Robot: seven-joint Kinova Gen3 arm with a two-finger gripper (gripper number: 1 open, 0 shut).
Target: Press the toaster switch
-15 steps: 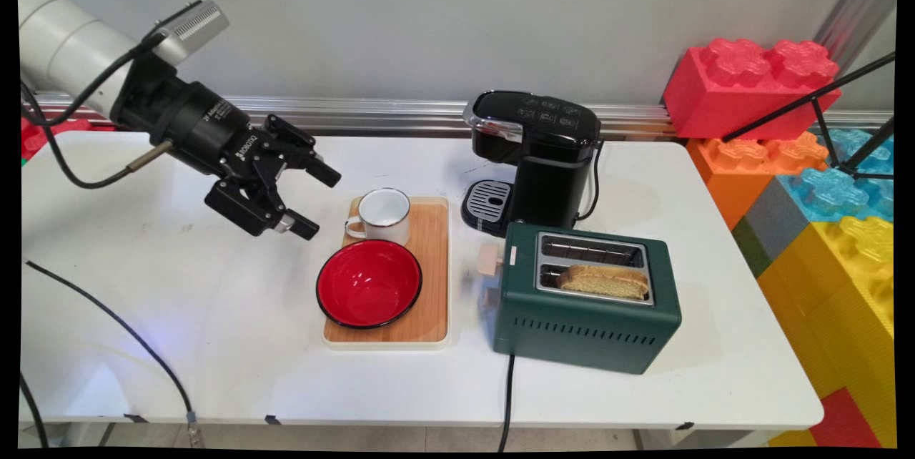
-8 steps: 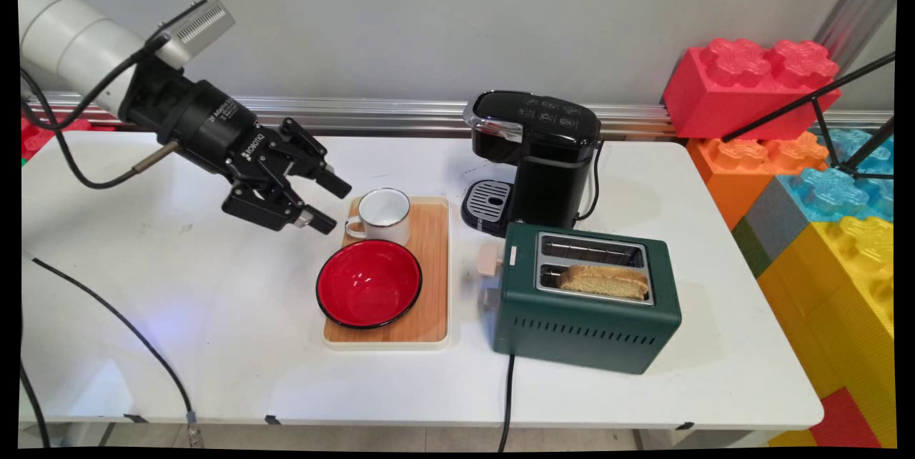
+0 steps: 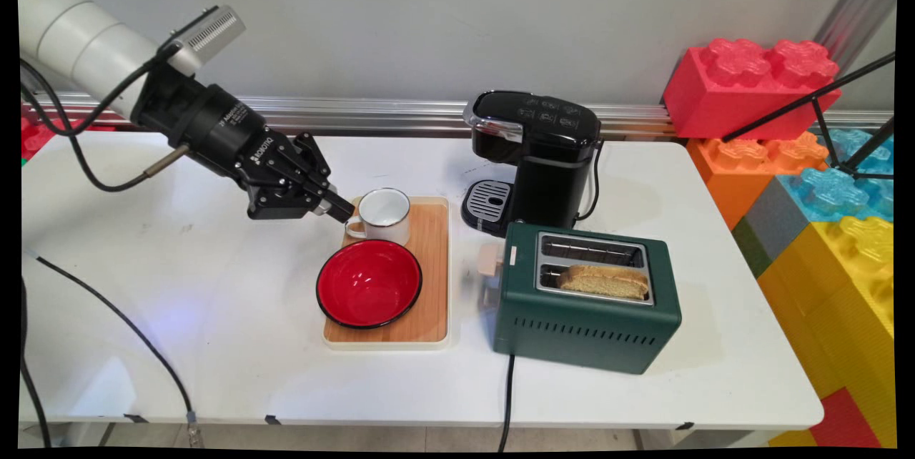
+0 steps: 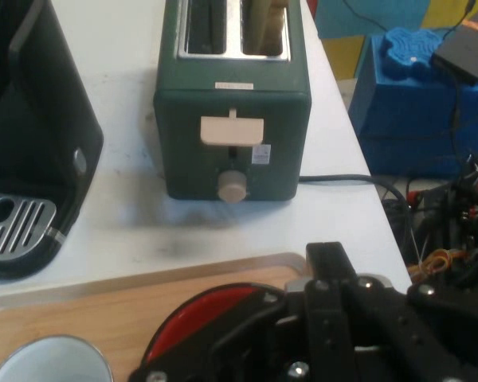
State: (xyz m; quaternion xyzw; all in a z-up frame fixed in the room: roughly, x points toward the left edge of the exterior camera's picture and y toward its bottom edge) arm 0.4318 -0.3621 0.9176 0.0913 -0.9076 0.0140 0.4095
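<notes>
While the arm reaches in from the left, the end effector [image 3: 342, 210] sits at the left side of the white mug [image 3: 384, 215], its fingers drawn together at the mug's handle; whether they actually pinch the handle cannot be told. The mug stands upright on the far left corner of the wooden tray [image 3: 432, 269], which lies on the white table [image 3: 214, 316]. Just in front of the mug, also on the tray, rests a red bowl [image 3: 369, 283], its rim hanging over the tray's left edge. Right of the mug, off the tray, stands a black coffee machine [image 3: 532, 157]. Farther right and nearer than the mug is a green toaster [image 3: 586, 297] with a slice of bread [image 3: 604, 281] in its near slot.
</notes>
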